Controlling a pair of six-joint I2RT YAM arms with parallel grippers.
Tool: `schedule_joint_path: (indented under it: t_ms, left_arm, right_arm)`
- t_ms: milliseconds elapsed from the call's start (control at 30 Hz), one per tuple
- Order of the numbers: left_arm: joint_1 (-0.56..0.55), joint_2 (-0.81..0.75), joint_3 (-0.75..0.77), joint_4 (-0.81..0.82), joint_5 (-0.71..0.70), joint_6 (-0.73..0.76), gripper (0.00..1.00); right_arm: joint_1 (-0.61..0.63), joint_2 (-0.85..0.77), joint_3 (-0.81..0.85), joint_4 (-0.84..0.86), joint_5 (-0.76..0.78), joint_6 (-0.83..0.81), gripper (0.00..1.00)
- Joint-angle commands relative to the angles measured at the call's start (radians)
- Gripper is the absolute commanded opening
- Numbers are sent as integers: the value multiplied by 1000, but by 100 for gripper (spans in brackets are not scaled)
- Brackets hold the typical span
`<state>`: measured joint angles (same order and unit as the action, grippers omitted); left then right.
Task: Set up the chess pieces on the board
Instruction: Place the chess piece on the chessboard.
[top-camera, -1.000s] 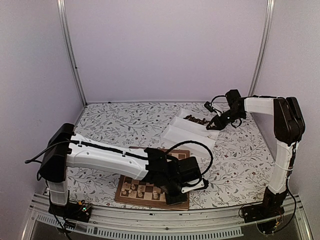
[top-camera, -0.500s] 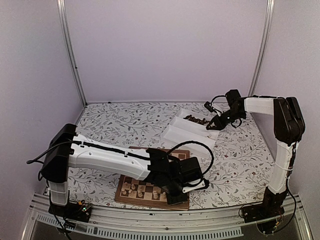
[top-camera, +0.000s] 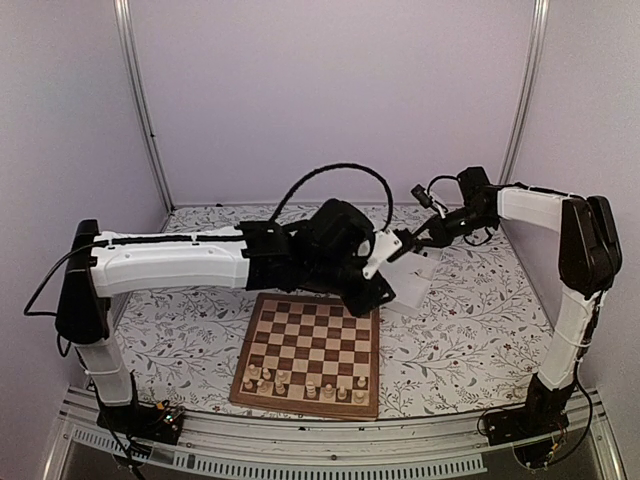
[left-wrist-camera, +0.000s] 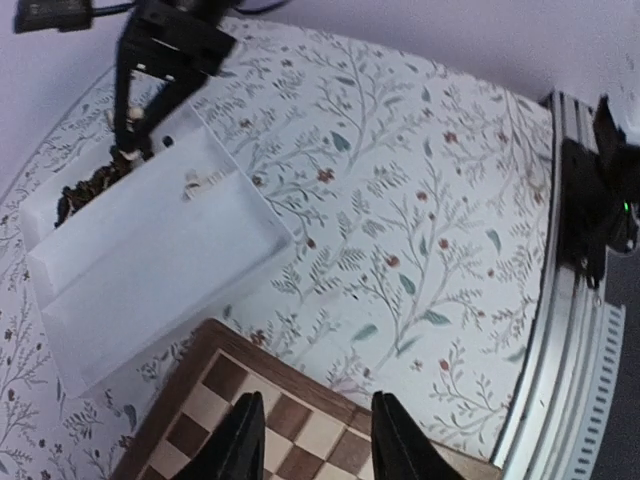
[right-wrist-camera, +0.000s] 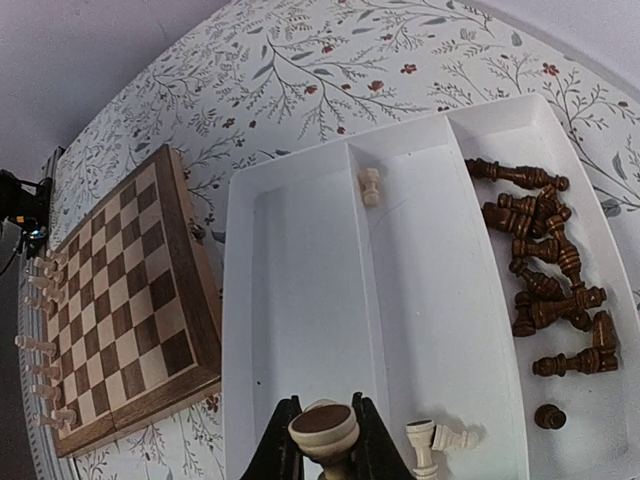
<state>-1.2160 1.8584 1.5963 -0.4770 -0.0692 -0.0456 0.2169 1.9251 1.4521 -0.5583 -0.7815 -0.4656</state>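
The board (top-camera: 310, 340) lies near the front edge, with several pale chess pieces (top-camera: 312, 388) standing in its two nearest rows. My left gripper (left-wrist-camera: 318, 442) hangs open and empty above the board's far corner (left-wrist-camera: 290, 415). In the top view the left gripper (top-camera: 376, 292) sits beside the white tray. My right gripper (right-wrist-camera: 322, 445) is shut on a pale chess piece (right-wrist-camera: 323, 430) above the tray's left compartment. The middle compartment holds two loose pale pieces (right-wrist-camera: 436, 441) beside the grip, a third pale piece (right-wrist-camera: 369, 185) by the divider, and the right one several dark pieces (right-wrist-camera: 540, 270).
The white three-compartment tray (right-wrist-camera: 300, 300) stands just behind the board (right-wrist-camera: 120, 300), mostly hidden under my left arm in the top view. Flowered tablecloth (left-wrist-camera: 420, 200) surrounds both. A metal rail (left-wrist-camera: 560, 380) runs along the table's front edge.
My left arm has lifted off the board's near rows and swung back toward the tray, its jaws opening. The right gripper has risen slightly over the tray, still shut.
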Motion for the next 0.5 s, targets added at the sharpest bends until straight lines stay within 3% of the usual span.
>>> schedule_joint_path:
  t_ms: [0,300,467]
  left_arm:
    - [171,-18,-64,386,130,-106,40]
    - [325,136,-159,1072,370,-382,44]
    - [331,258,-78,1174,439,-423,44]
  right_arm:
    - [-5,-63,32,-3,-185,54,7]
    - [-56,-77,28,57,-519,196,7]
    - [-56,-86,7,123,-575,279,7]
